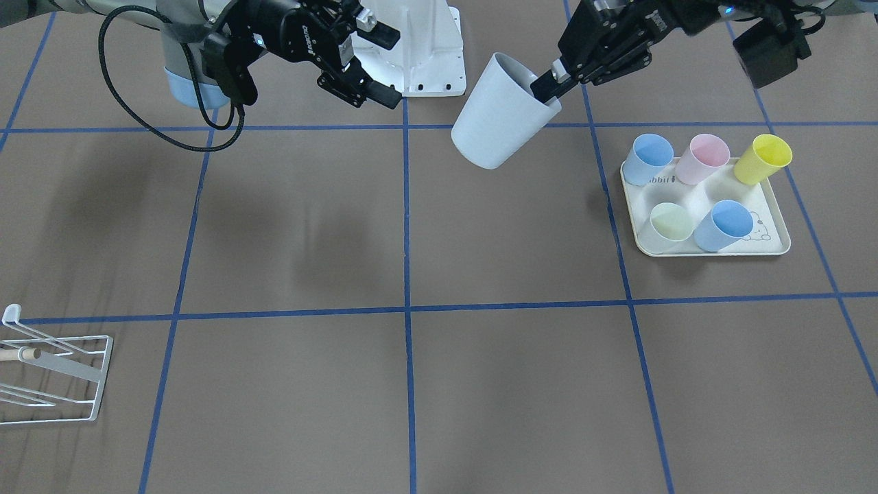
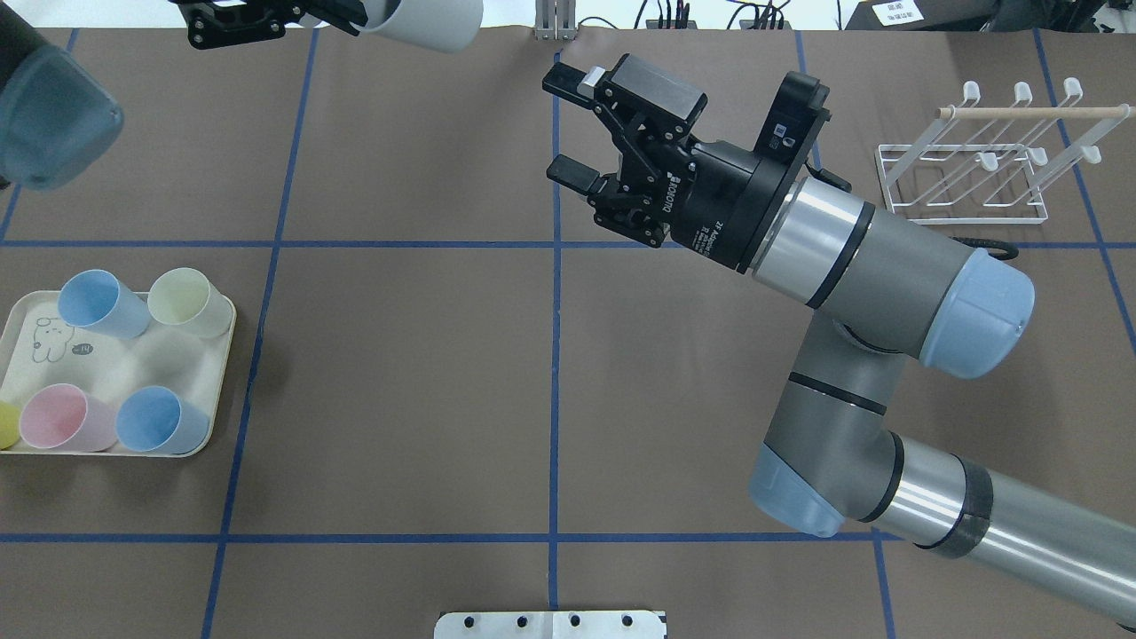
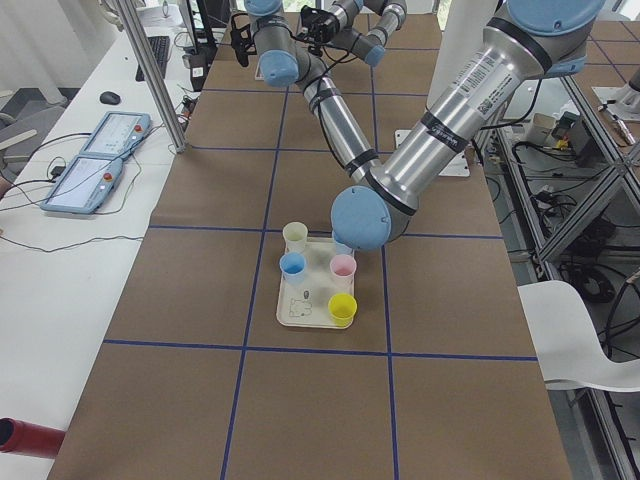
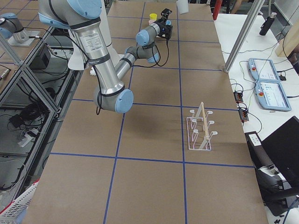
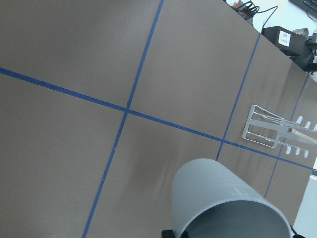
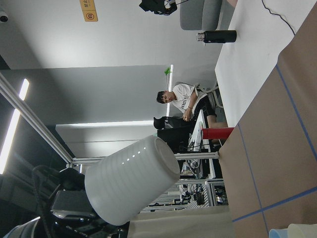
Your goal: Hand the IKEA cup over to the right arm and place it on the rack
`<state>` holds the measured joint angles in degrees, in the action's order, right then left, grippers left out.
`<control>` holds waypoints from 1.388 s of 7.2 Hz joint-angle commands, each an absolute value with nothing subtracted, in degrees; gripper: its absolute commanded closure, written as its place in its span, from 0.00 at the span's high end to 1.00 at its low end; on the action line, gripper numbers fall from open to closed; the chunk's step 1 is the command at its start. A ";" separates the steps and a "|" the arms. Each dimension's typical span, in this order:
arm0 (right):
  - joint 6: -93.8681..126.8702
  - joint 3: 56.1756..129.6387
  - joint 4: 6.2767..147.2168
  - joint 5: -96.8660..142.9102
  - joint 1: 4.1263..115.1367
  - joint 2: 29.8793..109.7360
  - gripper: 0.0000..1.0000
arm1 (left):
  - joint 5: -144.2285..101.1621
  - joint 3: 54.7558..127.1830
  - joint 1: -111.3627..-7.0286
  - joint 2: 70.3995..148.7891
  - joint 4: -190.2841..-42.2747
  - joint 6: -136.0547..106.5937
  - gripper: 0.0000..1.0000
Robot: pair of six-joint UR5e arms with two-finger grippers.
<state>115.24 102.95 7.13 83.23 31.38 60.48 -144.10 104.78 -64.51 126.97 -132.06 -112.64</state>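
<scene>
The IKEA cup (image 1: 504,113), pale grey-white, hangs tilted above the table's middle. My left gripper (image 1: 549,86) is shut on its rim, one finger inside and one outside. The cup also fills the bottom of the left wrist view (image 5: 223,203) and shows in the right wrist view (image 6: 131,183). My right gripper (image 1: 384,65) stands open a short way from the cup's base, fingers spread, nothing between them; overhead the right gripper (image 2: 568,129) points toward the cup (image 2: 426,18). The white wire rack (image 1: 55,370) with a wooden dowel stands at the table's far right corner (image 2: 976,169).
A cream tray (image 1: 713,252) on my left side holds several small coloured cups: blue, pink, yellow, green. The white base plate (image 1: 425,55) sits between the arms. A person (image 6: 178,101) sits beyond the table; a red bottle (image 3: 25,438) lies at its edge.
</scene>
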 commanded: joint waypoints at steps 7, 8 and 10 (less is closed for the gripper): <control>119.71 103.01 1.76 83.58 30.76 56.43 0.99 | -137.64 97.73 -57.75 124.37 -183.05 -168.27 0.00; 119.71 103.01 1.32 83.58 30.59 56.25 0.99 | -136.24 97.73 -57.48 124.37 -184.99 -171.18 0.00; 119.62 103.01 1.14 84.37 30.41 56.34 0.99 | -130.36 97.65 -55.99 123.93 -189.83 -175.16 0.00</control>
<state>119.65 103.00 1.31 83.80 30.49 56.41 -133.13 97.71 -56.85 124.24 -187.26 -173.28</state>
